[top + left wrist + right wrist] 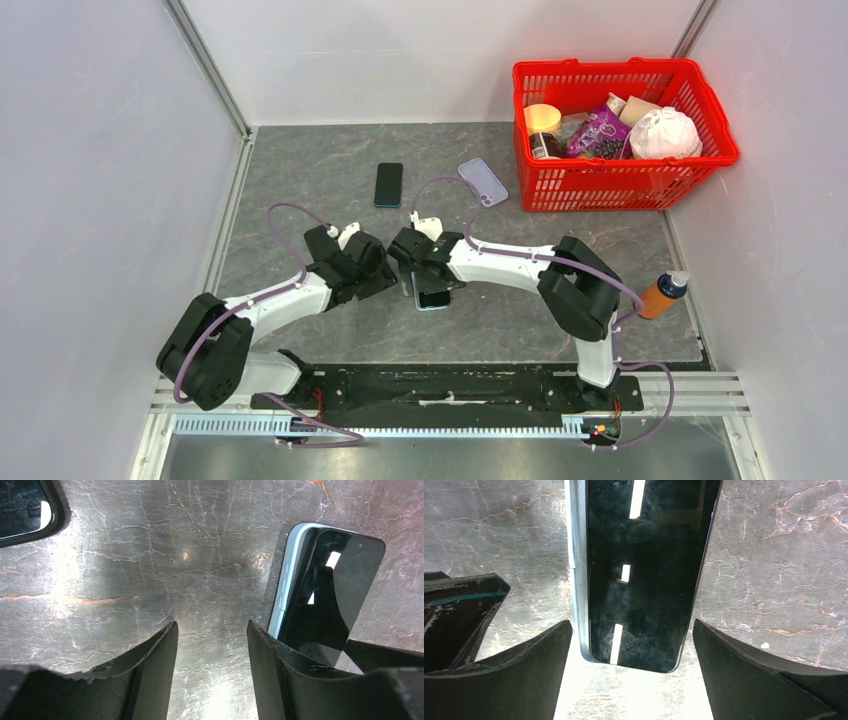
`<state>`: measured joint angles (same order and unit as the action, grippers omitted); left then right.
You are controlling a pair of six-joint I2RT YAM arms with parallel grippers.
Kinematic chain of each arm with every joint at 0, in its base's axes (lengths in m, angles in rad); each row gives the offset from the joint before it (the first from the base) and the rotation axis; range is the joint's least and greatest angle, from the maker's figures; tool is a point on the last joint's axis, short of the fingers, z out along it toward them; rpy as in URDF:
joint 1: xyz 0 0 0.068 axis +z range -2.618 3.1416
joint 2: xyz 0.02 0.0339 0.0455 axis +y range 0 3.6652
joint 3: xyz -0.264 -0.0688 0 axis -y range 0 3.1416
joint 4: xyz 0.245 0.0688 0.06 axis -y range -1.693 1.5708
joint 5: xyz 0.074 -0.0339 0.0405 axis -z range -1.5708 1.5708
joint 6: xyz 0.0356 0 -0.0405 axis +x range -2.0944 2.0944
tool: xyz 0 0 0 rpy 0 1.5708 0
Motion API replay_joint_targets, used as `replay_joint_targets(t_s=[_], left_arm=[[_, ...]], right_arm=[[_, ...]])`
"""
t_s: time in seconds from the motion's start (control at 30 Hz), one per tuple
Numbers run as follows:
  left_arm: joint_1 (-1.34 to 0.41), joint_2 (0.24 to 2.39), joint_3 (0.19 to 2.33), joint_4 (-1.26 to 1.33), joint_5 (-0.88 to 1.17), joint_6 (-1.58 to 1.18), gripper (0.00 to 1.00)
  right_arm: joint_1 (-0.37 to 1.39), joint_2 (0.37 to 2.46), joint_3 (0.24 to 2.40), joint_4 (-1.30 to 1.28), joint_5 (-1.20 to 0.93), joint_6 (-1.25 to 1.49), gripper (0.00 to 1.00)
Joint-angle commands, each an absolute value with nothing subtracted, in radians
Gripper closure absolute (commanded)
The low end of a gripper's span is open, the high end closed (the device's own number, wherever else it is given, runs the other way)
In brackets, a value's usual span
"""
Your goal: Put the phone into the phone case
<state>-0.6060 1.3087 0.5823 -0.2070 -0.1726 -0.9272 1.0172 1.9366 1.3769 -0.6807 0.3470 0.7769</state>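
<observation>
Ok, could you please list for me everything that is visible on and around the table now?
phone: one, black, lying on the light blue case
light blue case: one, near the table's middle
second phone: one, dark, farther back, left of centre
lilac case: one, lying left of the basket
basket: one, red, far right corner
jar: one, yellow lid, in the basket
packet: one, purple, in the basket
bundle: one, white, in the basket
bottle: one, orange, white cap, right edge
table: one, grey marbled
left end effector: one, black, open, empty
right end effector: one, black, open, astride the phone
</observation>
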Motion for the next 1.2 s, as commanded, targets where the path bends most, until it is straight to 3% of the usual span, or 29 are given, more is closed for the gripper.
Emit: replay_joint_targets(t_s=[0.0, 0.3, 0.57, 1.17], left_arm=[[-0.6, 1.313, 0.602, -0.172, -0.173, -0.936, 0.41], [-0.586, 1.394, 0.618, -0.129, -0.133, -0.984, 0.41], [-0.554, 1.559, 0.714, -0.14, -0.066, -1.022, 0.5], [-0.557, 1.654, 0.744, -0.107, -0.012, -1.034, 0.86]], right_arm=[[1.016, 1.862, 1.378, -0.644, 0.35, 0.786, 0.03], [0.868, 1.709, 1.27, -0.591, 0.295, 0.71, 0.05], [0.773, 1.688, 1.187, -0.467, 0.107, 0.658, 0.16], [0.773, 1.759, 1.154, -0.41, 0.034, 0.668, 0.39]])
